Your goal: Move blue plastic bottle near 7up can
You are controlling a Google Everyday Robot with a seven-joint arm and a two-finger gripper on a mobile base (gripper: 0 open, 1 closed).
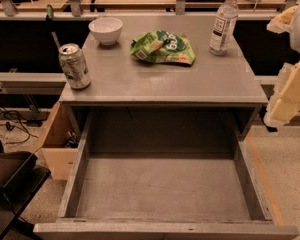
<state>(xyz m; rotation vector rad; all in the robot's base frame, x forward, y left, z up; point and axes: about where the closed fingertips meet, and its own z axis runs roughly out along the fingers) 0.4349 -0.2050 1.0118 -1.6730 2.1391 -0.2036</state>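
Note:
The blue plastic bottle (pixel 223 23) stands upright at the far right corner of the grey table top (pixel 160 84); it is clear with a white cap and a white label. The 7up can (pixel 74 66), silver with green markings, stands upright at the table's left front edge. The two are far apart, on opposite sides of the top. My gripper (pixel 290 91) shows as pale yellow-white parts at the right edge of the view, beside the table's right side, below and to the right of the bottle, touching nothing.
A white bowl (pixel 105 30) sits at the far left of the top. A green snack bag (pixel 163 48) lies in the middle back. A wide drawer (pixel 160 184) stands pulled open below the front edge. Cables and a wooden box (pixel 57 144) are on the floor at left.

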